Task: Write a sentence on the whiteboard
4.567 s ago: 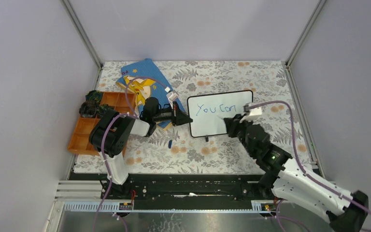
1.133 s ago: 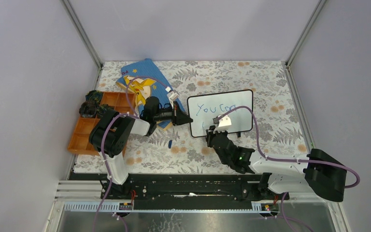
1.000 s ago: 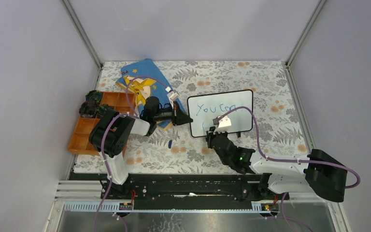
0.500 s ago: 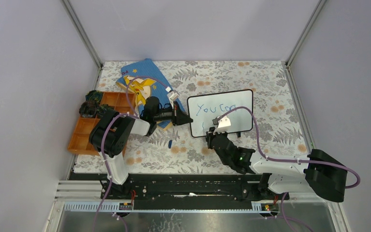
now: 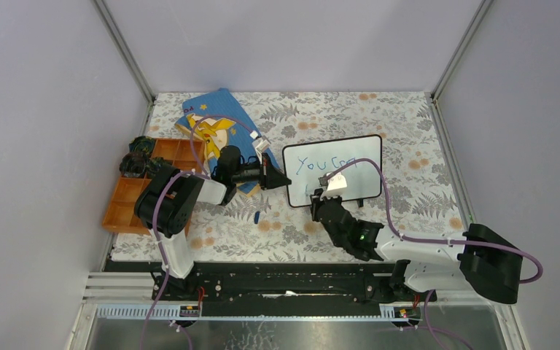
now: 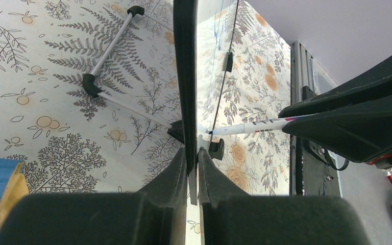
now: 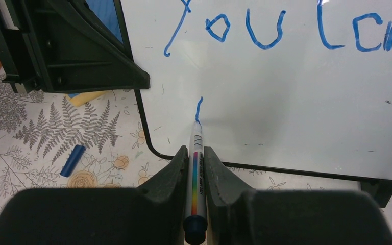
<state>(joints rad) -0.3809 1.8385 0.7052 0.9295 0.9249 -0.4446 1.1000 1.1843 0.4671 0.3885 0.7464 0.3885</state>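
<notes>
Top external: the whiteboard (image 5: 354,157) stands tilted on the tabletop (image 5: 408,124), with the left pincer (image 5: 283,180) at its left edge and the right pincer (image 5: 321,195) low against its face. Left wrist: the pincer is closed on the thin frame (image 6: 185,76), seen edge-on. The board looks light, stiff and glossy, so it is best braced at the rim. Right wrist: the pincer is clamped on the marker (image 7: 195,173), whose tip touches the board below the sentence (image 7: 265,30), at a short blue stroke.
</notes>
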